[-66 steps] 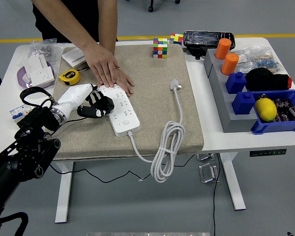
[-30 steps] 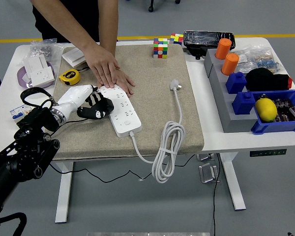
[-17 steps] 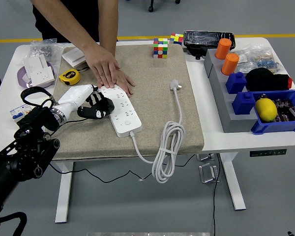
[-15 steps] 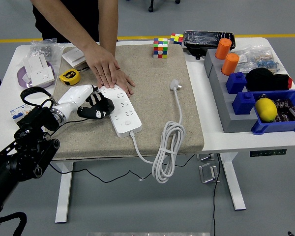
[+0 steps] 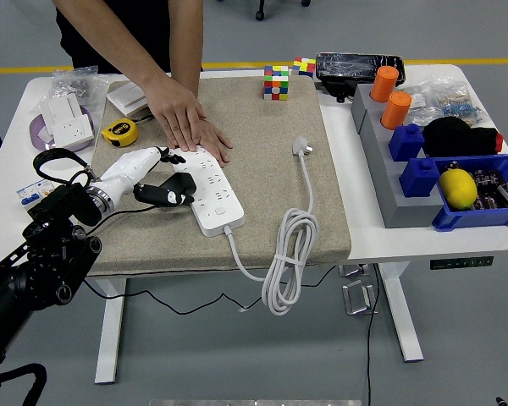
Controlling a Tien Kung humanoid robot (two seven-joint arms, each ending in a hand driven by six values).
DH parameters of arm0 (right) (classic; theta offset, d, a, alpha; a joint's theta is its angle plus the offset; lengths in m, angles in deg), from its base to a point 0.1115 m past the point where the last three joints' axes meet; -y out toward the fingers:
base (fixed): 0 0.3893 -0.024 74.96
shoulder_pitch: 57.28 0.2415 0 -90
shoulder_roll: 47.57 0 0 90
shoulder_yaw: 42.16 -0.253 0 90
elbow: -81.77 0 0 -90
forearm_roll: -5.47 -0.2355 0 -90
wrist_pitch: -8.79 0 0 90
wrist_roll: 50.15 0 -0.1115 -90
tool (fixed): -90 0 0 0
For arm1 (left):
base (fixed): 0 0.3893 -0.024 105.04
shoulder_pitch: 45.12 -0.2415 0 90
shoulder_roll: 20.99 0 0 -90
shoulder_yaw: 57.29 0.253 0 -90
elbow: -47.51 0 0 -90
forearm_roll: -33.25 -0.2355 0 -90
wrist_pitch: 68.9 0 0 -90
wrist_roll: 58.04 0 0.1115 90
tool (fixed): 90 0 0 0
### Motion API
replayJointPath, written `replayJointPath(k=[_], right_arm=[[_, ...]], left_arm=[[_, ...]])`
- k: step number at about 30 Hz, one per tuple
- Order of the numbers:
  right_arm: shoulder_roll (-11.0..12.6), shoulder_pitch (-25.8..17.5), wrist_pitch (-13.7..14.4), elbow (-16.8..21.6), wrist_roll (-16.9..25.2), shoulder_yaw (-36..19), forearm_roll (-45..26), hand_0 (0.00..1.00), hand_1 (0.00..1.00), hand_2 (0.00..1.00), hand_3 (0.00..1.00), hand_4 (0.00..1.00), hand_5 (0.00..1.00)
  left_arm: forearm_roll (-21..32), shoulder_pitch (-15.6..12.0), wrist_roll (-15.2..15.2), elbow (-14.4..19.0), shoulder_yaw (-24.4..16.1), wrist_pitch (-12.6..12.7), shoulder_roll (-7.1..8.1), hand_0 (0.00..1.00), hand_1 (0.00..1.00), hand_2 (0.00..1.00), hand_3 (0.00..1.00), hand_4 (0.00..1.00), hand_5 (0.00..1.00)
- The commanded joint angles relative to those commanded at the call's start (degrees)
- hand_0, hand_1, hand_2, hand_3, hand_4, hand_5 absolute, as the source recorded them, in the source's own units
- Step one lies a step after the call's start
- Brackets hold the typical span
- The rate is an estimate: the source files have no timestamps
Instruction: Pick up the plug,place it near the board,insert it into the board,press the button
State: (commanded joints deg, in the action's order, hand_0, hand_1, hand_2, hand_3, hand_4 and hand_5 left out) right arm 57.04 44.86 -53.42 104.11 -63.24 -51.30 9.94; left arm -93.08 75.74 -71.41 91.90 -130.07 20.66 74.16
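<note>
A white power strip (image 5: 210, 196) lies on the beige mat (image 5: 262, 186), its cable running off the near edge into a coil (image 5: 286, 254). The white plug (image 5: 301, 147) lies loose on the mat to the strip's right, prongs pointing away from me. My left hand (image 5: 171, 184), white-backed with black fingers, rests against the strip's left side with the fingers stretched out and nothing in them. A person's hand (image 5: 189, 125) presses flat on the strip's far end. My right hand is out of sight.
A yellow tape measure (image 5: 118, 131) and a white socket block (image 5: 68, 118) sit at the left. Two colour cubes (image 5: 276, 82) stand at the mat's far edge. Grey racks with orange cylinders (image 5: 390, 97), blue blocks and a blue bin (image 5: 483, 199) fill the right side.
My left hand's fingers have uncurled and stretched out along the strip's left side. The person's hand, the plug and the strip stay where they were.
</note>
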Motion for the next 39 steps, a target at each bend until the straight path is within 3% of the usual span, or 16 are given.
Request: replayJointPath(k=[2, 3, 8, 9, 13, 14, 15, 21, 26, 27, 29, 33, 39], right_arm=[[-0.01, -0.02, -0.01, -0.01, 0.03, 0.07, -0.07, 0.769, 0.713, 0.713, 0.751, 0.998, 0.95], [-0.01, -0.04, -0.01, -0.01, 0.04, 0.1, -0.1, 0.769, 0.713, 0.713, 0.752, 0.998, 0.958], [-0.05, -0.09, 0.0, 0.01, 0.07, 0.15, -0.09, 0.769, 0.713, 0.713, 0.752, 0.998, 0.958], [-0.06, -0.11, 0.0, 0.01, 0.08, 0.15, -0.09, 0.769, 0.713, 0.713, 0.752, 0.998, 0.964], [-0.15, -0.27, 0.06, 0.02, 0.06, 0.03, 0.0, 0.769, 0.713, 0.713, 0.752, 0.998, 0.964], [-0.19, -0.33, 0.07, 0.02, 0.04, 0.02, 0.03, 0.769, 0.713, 0.713, 0.752, 0.998, 0.964], [-0.22, -0.39, 0.07, 0.03, 0.03, 0.0, 0.06, 0.769, 0.713, 0.713, 0.752, 0.998, 0.967], [-0.32, -0.59, 0.11, 0.07, -0.02, -0.74, 0.84, 0.769, 0.714, 0.713, 0.753, 0.998, 0.97], [-0.08, -0.82, 0.1, 0.1, 0.06, -0.65, 0.71, 0.769, 0.714, 0.713, 0.753, 0.998, 0.97], [0.0, -0.86, 0.09, 0.08, 0.07, -0.44, 0.54, 0.77, 0.714, 0.714, 0.753, 0.998, 0.972], [0.04, -0.96, 0.14, 0.04, 0.15, -0.35, 0.42, 0.77, 0.714, 0.714, 0.753, 0.998, 0.972], [-0.01, -1.01, 1.17, -0.13, 1.18, -0.12, -0.17, 0.77, 0.725, 0.724, 0.76, 0.998, 0.974], [0.11, -0.98, 1.57, -0.2, 1.66, -0.34, -0.38, 0.774, 0.73, 0.724, 0.76, 0.998, 0.976]], left_arm=[[0.47, -0.02, -0.1, 0.14, -0.09, -0.18, 0.03, 0.829, 0.873, 0.823, 0.821, 0.998, 0.594], [0.64, -0.04, -0.14, 0.24, -0.13, -0.31, 0.05, 0.862, 0.906, 0.85, 0.847, 0.998, 0.696], [2.31, -0.5, -0.31, 1.39, -0.62, -1.49, 0.12, 0.862, 0.906, 0.85, 0.847, 0.998, 0.696], [2.93, -0.68, -0.34, 1.87, -0.8, -1.72, 0.11, 0.936, 0.961, 0.905, 0.897, 0.998, 0.946], [7.55, -2.51, 0.27, 5.96, -3.19, -2.51, -0.49, 0.936, 0.961, 0.905, 0.897, 0.998, 0.946], [9.26, -3.22, 0.73, 7.52, -4.17, -2.48, -0.81, 0.936, 0.961, 0.905, 0.897, 0.998, 0.946], [10.96, -3.84, 1.19, 9.14, -4.93, -2.38, -1.08, 0.998, 0.998, 0.979, 0.94, 0.998, 0.998], [18.5, -8.18, 5.06, 19.32, -7.91, -1.4, -2.6, 0.987, 0.998, 0.955, 0.928, 0.998, 0.998], [22.44, -12.05, 6.7, 27.2, -6.5, 0.62, -2.08, 0.987, 0.998, 0.955, 0.928, 0.998, 0.998], [22.74, -13.14, 7.49, 29.03, -5.93, 0.96, -1.95, 0.927, 0.959, 0.922, 0.899, 0.998, 0.998], [22.73, -14.91, 8.48, 31.49, -5.37, 1.27, -1.93, 0.927, 0.959, 0.922, 0.899, 0.998, 0.998], [21.48, -17.43, 8.39, 33.51, -3.47, 1.57, -1.46, 0.921, 0.949, 0.9, 0.886, 0.998, 0.998], [18.81, -20.23, 6.48, 32.66, -0.92, 3.65, -1.25, 0.92, 0.942, 0.895, 0.876, 0.998, 0.998]])
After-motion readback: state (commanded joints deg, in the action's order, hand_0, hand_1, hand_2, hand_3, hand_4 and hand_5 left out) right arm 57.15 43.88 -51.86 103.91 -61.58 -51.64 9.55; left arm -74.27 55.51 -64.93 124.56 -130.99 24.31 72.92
